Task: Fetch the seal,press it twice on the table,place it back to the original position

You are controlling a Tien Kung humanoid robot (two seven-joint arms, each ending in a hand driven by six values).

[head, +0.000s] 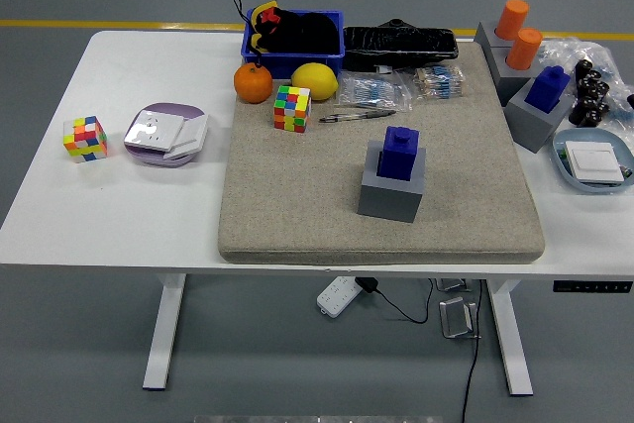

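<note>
White table with tan mat, blue seal upright in grey block, neither hand in view

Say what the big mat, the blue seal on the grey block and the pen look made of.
Beige rectangular mat: likely felt or woven fabric, matte, speckled.
Blue seal and its grey block: probably plastic, smooth, uniform colour, crisp edges.
Slim pen: apparently metal or glossy plastic; too small to tell.

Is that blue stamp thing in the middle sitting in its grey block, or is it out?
In. The blue seal stands upright on top of its grey holder on the mat; no hand touches it.
</note>
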